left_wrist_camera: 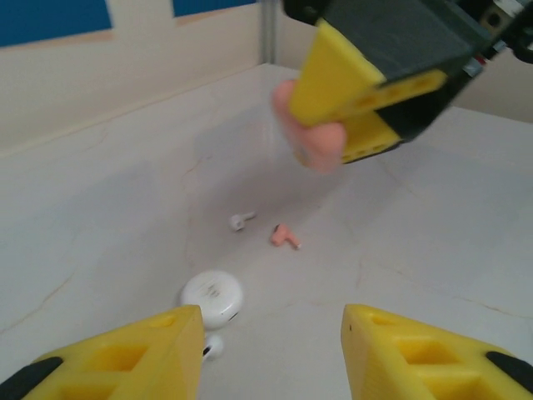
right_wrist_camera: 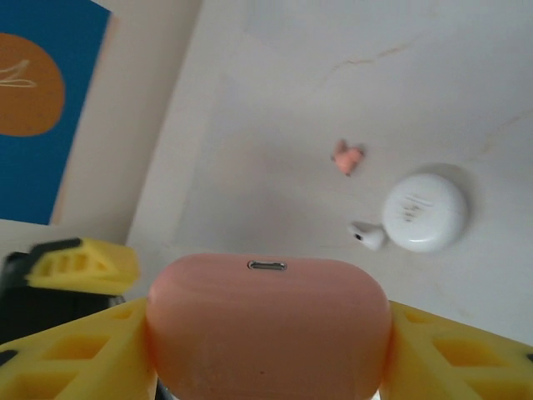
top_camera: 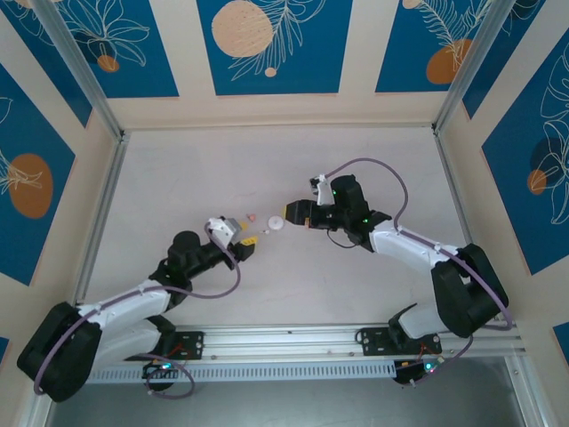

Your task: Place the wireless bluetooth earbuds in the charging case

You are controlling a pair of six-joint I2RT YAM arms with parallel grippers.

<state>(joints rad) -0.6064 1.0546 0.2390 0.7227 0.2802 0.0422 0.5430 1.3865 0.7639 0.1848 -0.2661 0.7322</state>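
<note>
My right gripper (right_wrist_camera: 266, 354) is shut on the salmon-pink charging case (right_wrist_camera: 266, 325), holding it by its two sides above the table with its port facing outward. From the left wrist view the case (left_wrist_camera: 315, 142) hangs ahead in those yellow fingers (left_wrist_camera: 350, 92). On the table lie a pink earbud (left_wrist_camera: 283, 237), a white earbud (left_wrist_camera: 241, 221) and another white earbud (left_wrist_camera: 212, 347) beside a white disc case (left_wrist_camera: 212, 297). My left gripper (left_wrist_camera: 271, 354) is open, well above the table, with nothing between its fingers. From above the left gripper (top_camera: 249, 242) and the right gripper (top_camera: 298, 213) face each other.
The white disc case (top_camera: 276, 222) sits between the two grippers mid-table, with the pink earbud (top_camera: 252, 216) just left of it. Patterned blue walls and metal posts (top_camera: 107, 116) enclose the pale table (top_camera: 267, 151) at the back and sides.
</note>
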